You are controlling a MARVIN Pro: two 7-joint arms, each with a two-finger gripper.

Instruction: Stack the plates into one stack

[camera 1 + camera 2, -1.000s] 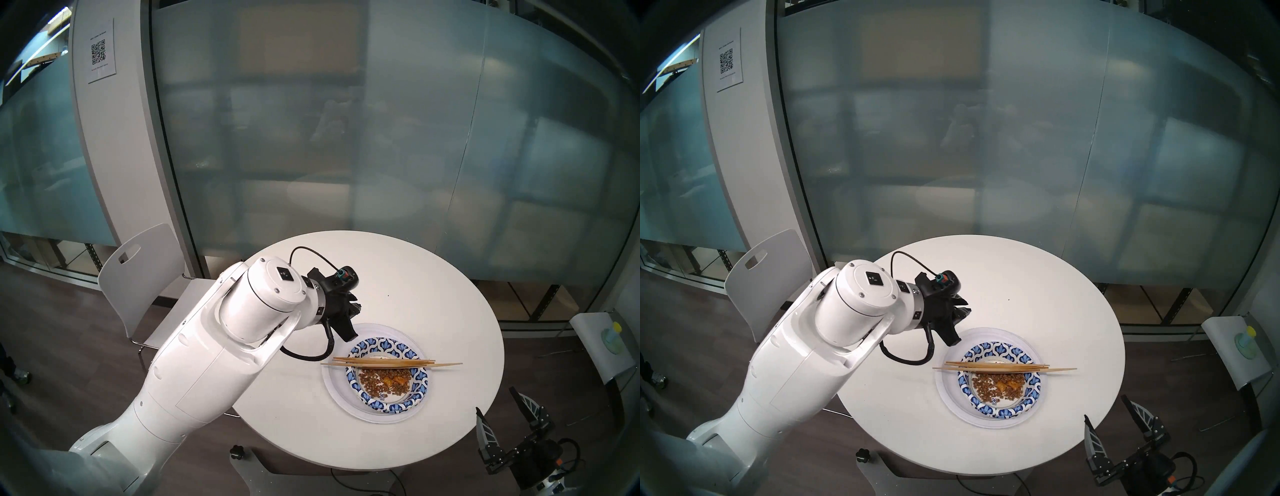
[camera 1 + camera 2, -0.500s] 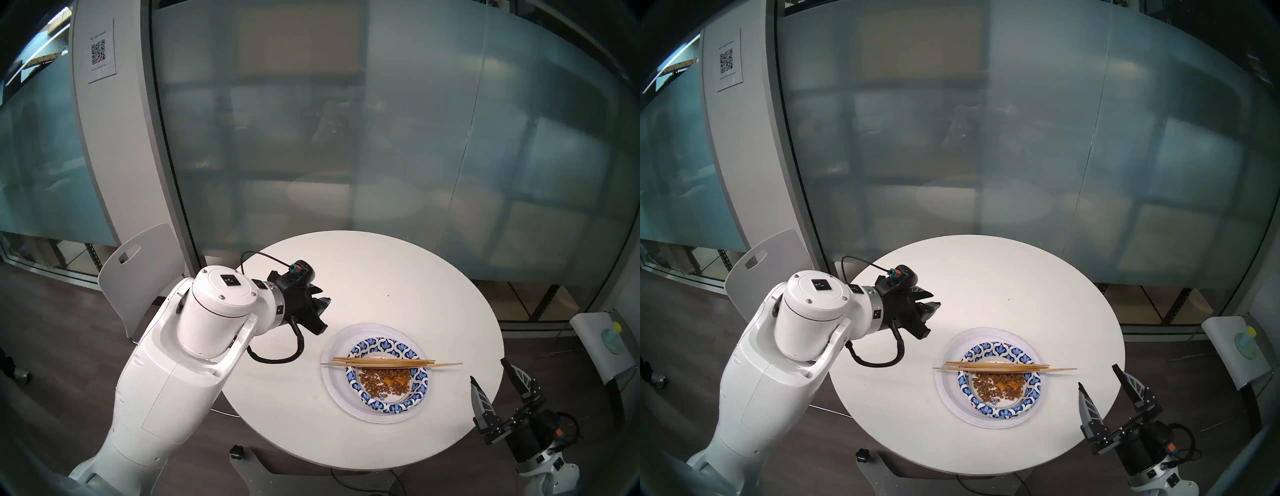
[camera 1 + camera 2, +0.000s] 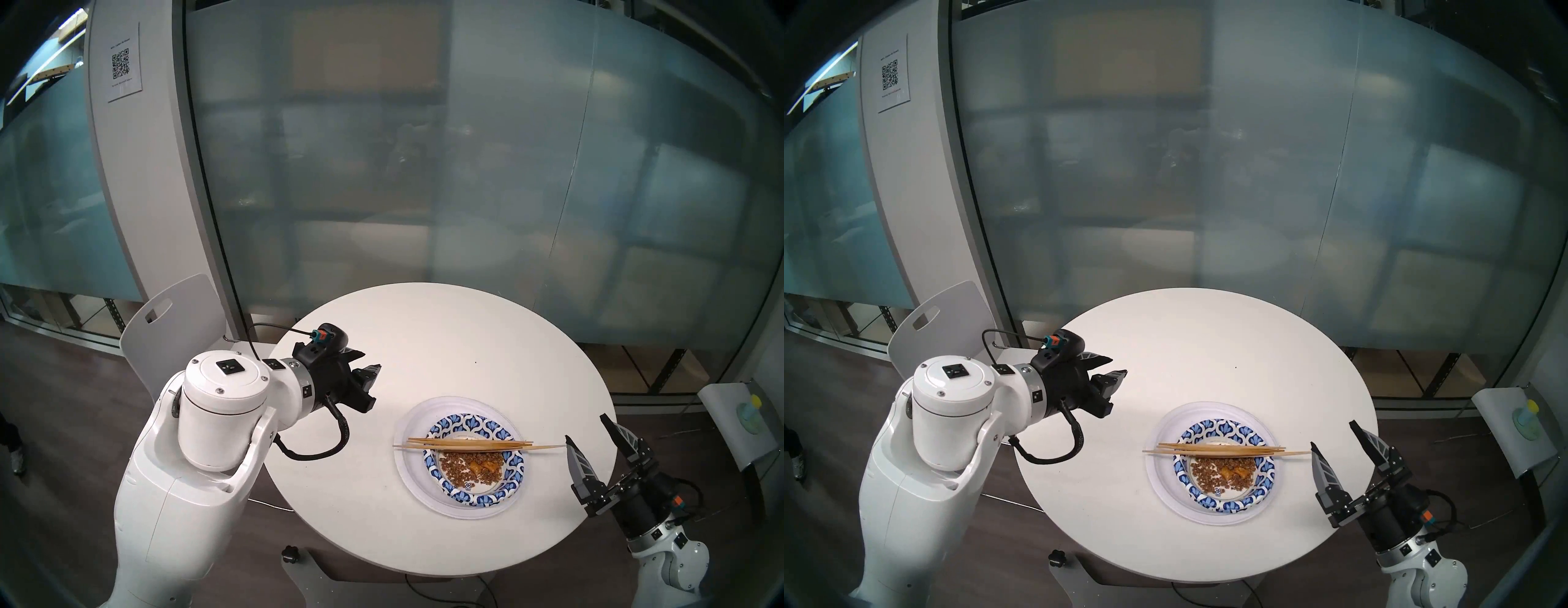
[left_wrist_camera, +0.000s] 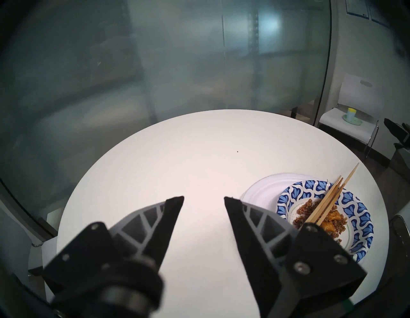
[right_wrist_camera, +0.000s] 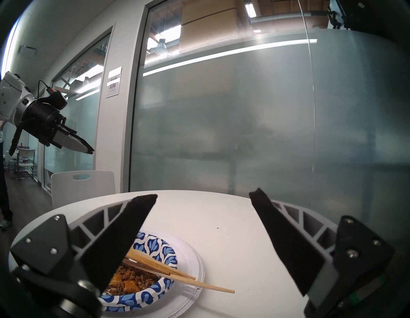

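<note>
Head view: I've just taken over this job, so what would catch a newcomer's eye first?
The stack on the near right of the round white table: a blue-patterned plate with brown food leftovers sits on a white plate, wooden chopsticks lying across its rim. The left gripper hangs empty above the table's left edge, and the right gripper stands wide open just beyond the chopstick tips.

Table (image 3: pixel 466 339): smooth matt white top. Plates (image 3: pixel 407 475): thin white paper, slight sheen; top one (image 3: pixel 500 433) printed blue. Chopsticks (image 3: pixel 466 444): pale bare wood. Right gripper (image 3: pixel 587 429) beside them: matt black pads on grey ribbed plastic.
</note>
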